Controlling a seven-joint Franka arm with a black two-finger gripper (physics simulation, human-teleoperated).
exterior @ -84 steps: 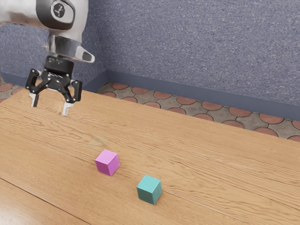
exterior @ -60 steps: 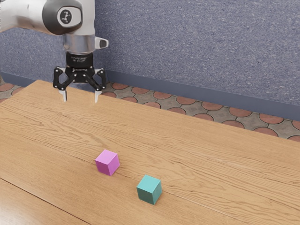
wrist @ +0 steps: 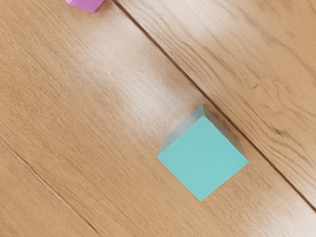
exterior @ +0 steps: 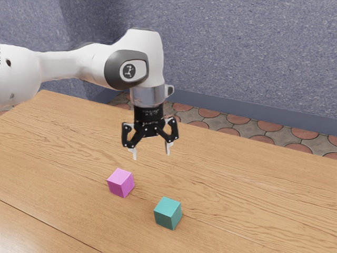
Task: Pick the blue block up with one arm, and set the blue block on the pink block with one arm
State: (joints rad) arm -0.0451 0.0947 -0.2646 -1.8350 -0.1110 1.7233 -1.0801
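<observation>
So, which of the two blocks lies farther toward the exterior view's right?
The blue block, teal in shade; the pink block lies apart from it, toward the left and farther back.

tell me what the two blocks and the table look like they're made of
Blue block: teal-tinted, flat even colour, matte faces, no grain; probably plastic or painted wood, can't tell which. Pink block: same plain matte look, likely the same stuff. Table: wood planks, going by the grain lines and seams, with a soft satin sheen.
</observation>
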